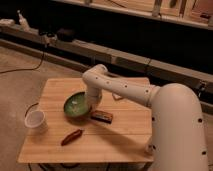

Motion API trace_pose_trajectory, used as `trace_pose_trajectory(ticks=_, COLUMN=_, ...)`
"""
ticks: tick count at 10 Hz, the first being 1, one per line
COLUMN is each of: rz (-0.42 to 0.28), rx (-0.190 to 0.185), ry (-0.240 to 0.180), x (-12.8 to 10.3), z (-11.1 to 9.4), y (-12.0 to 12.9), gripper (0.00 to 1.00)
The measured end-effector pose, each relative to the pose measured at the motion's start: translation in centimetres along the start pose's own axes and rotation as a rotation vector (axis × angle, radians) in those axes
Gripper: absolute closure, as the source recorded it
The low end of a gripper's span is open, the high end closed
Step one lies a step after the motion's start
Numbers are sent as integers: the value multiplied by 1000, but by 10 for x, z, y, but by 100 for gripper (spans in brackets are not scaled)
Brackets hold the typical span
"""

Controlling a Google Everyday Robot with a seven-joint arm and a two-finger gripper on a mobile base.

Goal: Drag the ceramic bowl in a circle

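A: So, from the one camera view: where does everything sit?

B: The ceramic bowl [76,104] lies left of the middle of the wooden table [120,137], tipped a little so its green inside faces the camera. The gripper [90,106] comes down at the bowl's three o'clock rim, at the end of the white arm [125,90]. I cannot tell how the pincer stands; the wrist hides it where it meets the rim.

A: And around the bowl?

B: A white cup [36,121] at about eight o'clock from it, apart. A reddish pepper-like thing [72,136] at six o'clock, also apart. A dark flat packet [101,117] at four o'clock, just beside the bowl and the wrist.

A: Which step is in hand?

B: By my judgement the drag itself: contact looks made at the rim, and the bowl is off level, as if being pulled.

A: What does the next move call for?

B: A smooth curved sweep across the tabletop, keeping the bowl flat and held at the rim. The packet at four o'clock is the nearest thing to bump, so the arc should bend away from it, and short of the cup too.
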Motion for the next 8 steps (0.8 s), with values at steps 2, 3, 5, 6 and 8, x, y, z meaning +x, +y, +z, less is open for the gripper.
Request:
trace_pose_trajectory(ticks=2, rz=0, rx=0, ry=0, x=0, z=0, y=0, gripper=100)
trace_pose_trajectory(ticks=3, rz=-1, rx=-4, ry=1, x=-2, z=0, y=2, gripper=100)
trace_pose_trajectory(ticks=5, rz=29, rx=-33, ry=12, x=-3, z=-2, y=22, gripper=100)
trace_pose_trajectory(ticks=6, rz=54, rx=-41, ry=21, x=-1, z=-5, y=35, gripper=100)
trace_pose_trajectory(ticks=8, rz=113, rx=-40, ry=43, x=8, z=-14, y=58, gripper=100)
